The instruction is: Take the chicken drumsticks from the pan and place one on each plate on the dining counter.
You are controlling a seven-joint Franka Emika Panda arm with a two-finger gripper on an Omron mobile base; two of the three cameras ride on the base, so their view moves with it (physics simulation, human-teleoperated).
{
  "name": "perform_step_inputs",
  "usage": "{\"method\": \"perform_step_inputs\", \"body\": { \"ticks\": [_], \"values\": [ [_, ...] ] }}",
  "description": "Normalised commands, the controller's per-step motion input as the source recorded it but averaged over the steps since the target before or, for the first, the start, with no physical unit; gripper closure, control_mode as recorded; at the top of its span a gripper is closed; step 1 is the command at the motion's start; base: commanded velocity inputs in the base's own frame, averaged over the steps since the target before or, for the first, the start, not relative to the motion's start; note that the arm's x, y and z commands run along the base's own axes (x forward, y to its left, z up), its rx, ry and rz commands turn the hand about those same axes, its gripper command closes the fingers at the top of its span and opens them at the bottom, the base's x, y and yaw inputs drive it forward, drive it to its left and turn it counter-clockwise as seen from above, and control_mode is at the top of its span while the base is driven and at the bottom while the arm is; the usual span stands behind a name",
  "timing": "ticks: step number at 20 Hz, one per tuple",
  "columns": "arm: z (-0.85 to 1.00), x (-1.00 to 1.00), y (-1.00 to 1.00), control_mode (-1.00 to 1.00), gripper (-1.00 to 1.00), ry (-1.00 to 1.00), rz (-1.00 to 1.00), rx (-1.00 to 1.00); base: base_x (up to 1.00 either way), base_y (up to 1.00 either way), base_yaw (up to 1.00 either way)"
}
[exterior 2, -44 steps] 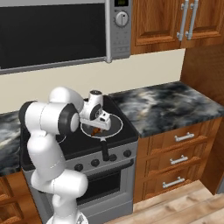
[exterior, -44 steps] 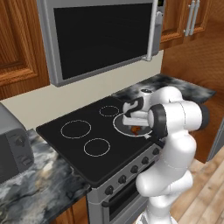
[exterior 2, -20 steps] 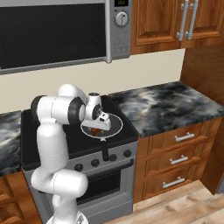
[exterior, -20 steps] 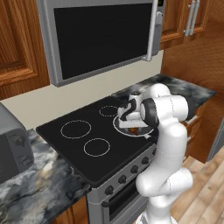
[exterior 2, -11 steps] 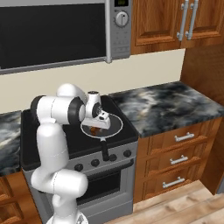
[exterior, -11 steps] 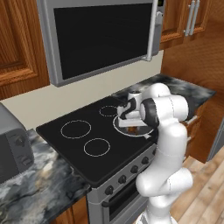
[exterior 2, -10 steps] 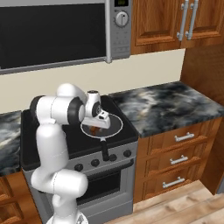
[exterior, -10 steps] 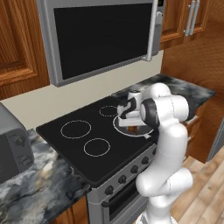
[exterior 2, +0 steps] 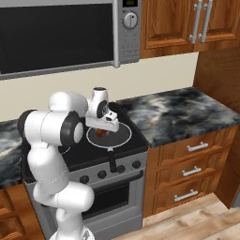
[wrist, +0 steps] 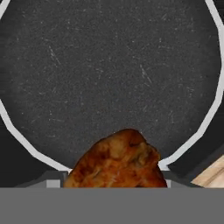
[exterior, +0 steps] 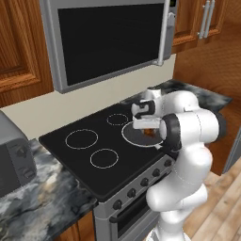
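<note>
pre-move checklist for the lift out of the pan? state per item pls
1. Drumstick close under the hand camera, above the pan's dark floor: ok.
2. Pincer closed on the drumstick: cannot tell, the tips are hidden.
3. Pan on the stove, handle toward the stove's front edge: ok.
4. Second drumstick located: cannot tell.
5. Microwave well above the hand, room to rise: ok.
6. Plates in sight for the drop: not ok.
</note>
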Motion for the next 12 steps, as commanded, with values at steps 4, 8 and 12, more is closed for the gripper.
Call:
{"method": "perform_step_inputs", "body": {
  "ticks": [4,8,12],
  "values": [
    [0.39,-0.93,-0.06,-1.0,1.0,-0.01,0.0,0.11,0.0,0.0,0.0],
    [0.46,-0.75,0.0,-1.0,1.0,0.08,0.0,0.06,0.0,0.0,0.0],
    [0.31,-0.84,0.0,-1.0,1.0,0.0,0.0,0.03,0.0,0.0,0.0]
  ]
}}
